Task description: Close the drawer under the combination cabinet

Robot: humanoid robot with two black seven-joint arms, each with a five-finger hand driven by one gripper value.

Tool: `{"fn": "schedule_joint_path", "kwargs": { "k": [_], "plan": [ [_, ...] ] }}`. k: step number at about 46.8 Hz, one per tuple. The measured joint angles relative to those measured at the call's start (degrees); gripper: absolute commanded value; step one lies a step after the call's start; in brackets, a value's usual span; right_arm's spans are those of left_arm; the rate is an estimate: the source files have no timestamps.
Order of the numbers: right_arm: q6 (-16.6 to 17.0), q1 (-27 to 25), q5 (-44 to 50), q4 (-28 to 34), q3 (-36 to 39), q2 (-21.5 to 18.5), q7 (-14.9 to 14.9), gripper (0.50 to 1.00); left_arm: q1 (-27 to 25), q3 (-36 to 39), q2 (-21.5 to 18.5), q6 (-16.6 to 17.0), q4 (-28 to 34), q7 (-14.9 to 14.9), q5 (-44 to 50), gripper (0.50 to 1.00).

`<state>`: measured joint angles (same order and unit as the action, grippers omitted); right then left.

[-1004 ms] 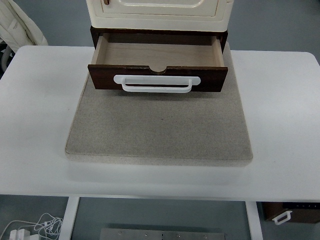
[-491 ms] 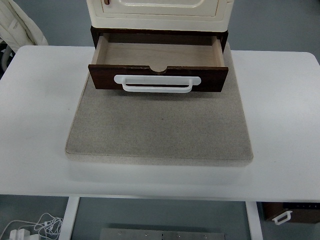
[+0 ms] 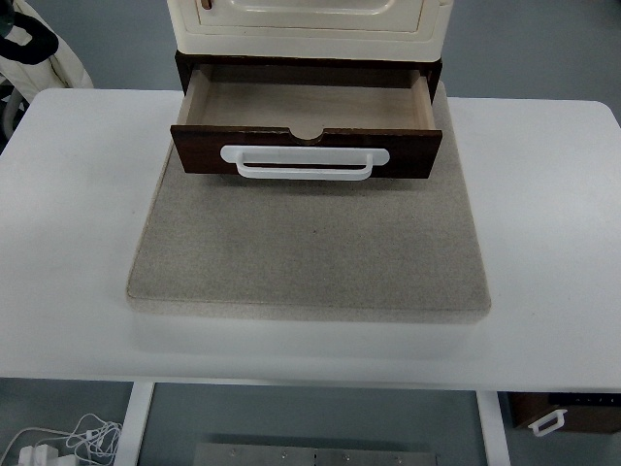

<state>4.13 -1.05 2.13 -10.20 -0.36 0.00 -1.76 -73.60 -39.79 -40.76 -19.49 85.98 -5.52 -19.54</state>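
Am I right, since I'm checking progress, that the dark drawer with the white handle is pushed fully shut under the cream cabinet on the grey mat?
Not quite. The head view shows the drawer pulled out, its bare inside visible. The rest holds: white handle, cream cabinet above, grey mat beneath.

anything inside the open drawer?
The drawer looks empty: bare light wood floor. Its front panel hides the nearest strip of floor, and the cabinet above covers the rear.

Single head cam, high, near side, looks fwd/down over white table (image 3: pixel 543 194); near edge at bottom.
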Motion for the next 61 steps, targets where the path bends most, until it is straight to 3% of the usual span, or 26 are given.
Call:
{"fn": "schedule_joint_path", "kwargs": {
  "k": [6, 17, 29, 36, 41, 53, 61],
  "plan": [
    [0.0, 0.0, 0.0, 0.0, 0.0, 0.0, 0.0, 0.952, -1.4, 4.2, -2.1, -0.7, 2.3, -1.2, -1.1, 0.996],
    [0.0, 0.0, 0.0, 0.0, 0.0, 0.0, 0.0, 0.952, -2.3, 7.7, -2.4, -1.6, 6.6, -4.3, -1.5, 0.996],
    [0.0, 0.0, 0.0, 0.0, 0.0, 0.0, 0.0, 0.952, -3.1, 13.4, -3.1, -6.0, 9.3, -5.9, -6.7, 0.996],
    [0.0, 0.0, 0.0, 0.0, 0.0, 0.0, 0.0, 0.952, -3.8, 15.8, -2.9, -10.7, 9.6, -6.7, -6.9, 0.996],
    [0.0, 0.0, 0.0, 0.0, 0.0, 0.0, 0.0, 0.952, -3.8, 17.8, -2.9, -12.9, 10.4, -8.3, -7.0, 0.996],
    [0.0, 0.0, 0.0, 0.0, 0.0, 0.0, 0.0, 0.952, -3.7, 23.2, -1.6, -14.3, 10.4, -12.2, -9.8, 0.996],
    [0.0, 0.0, 0.0, 0.0, 0.0, 0.0, 0.0, 0.952, -3.3, 24.4, 0.4, -15.5, 10.0, -17.7, -10.3, 0.996]
  ]
}}
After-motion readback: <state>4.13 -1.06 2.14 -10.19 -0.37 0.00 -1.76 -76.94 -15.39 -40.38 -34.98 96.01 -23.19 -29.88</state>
